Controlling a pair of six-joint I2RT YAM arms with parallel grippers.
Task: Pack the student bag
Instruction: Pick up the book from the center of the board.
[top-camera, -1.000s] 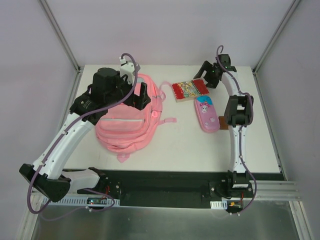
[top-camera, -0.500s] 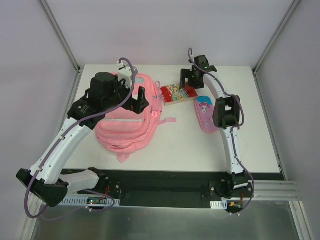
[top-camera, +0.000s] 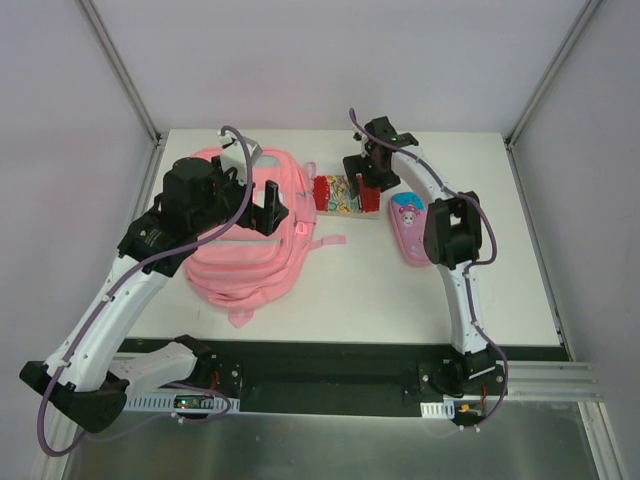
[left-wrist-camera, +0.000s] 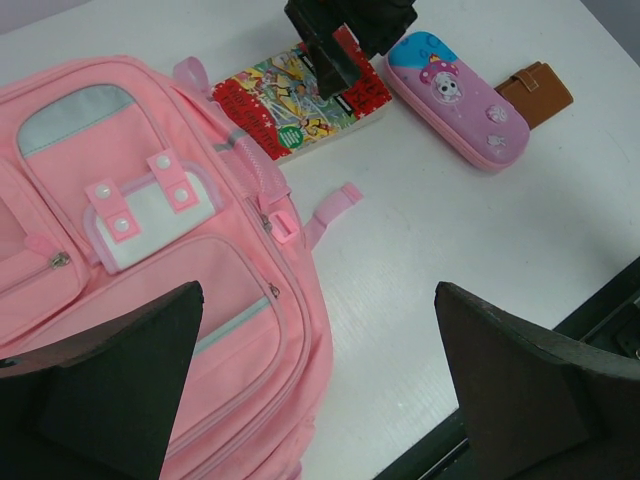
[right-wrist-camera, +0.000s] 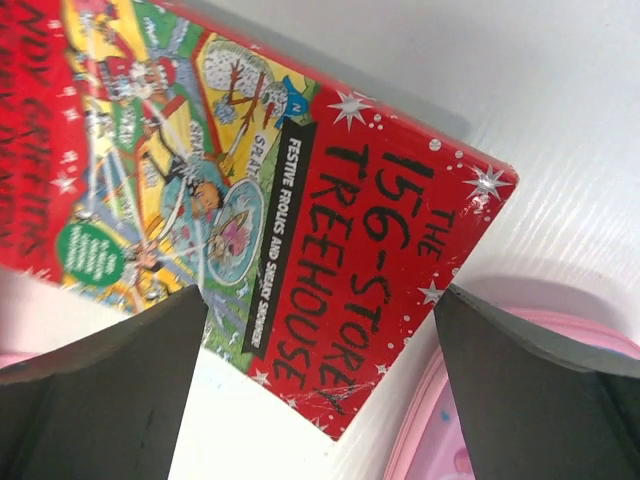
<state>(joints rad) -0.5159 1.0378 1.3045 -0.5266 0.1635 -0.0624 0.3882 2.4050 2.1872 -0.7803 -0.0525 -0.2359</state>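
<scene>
The student bag (top-camera: 245, 255) is a large pink backpack lying flat at the left, front pockets up (left-wrist-camera: 150, 240). My left gripper (top-camera: 268, 205) hovers open above its right edge, with nothing between its fingers (left-wrist-camera: 318, 300). A red book with a colourful cartoon cover (top-camera: 338, 193) lies just right of the bag's top (left-wrist-camera: 295, 105). My right gripper (top-camera: 365, 180) stands open low over the book's right end (right-wrist-camera: 320, 300), and the title corner (right-wrist-camera: 400, 230) shows between its fingers.
A small pink cartoon pencil case (top-camera: 410, 228) lies right of the book (left-wrist-camera: 455, 95), its edge by my right finger (right-wrist-camera: 425, 435). A brown wallet (left-wrist-camera: 535, 93) sits beyond it. The table's dark front edge (left-wrist-camera: 600, 300) runs close by.
My right gripper has swung left, and the book has slid left with it until it lies next to the bag. My left arm has drifted slightly left and nearer.
</scene>
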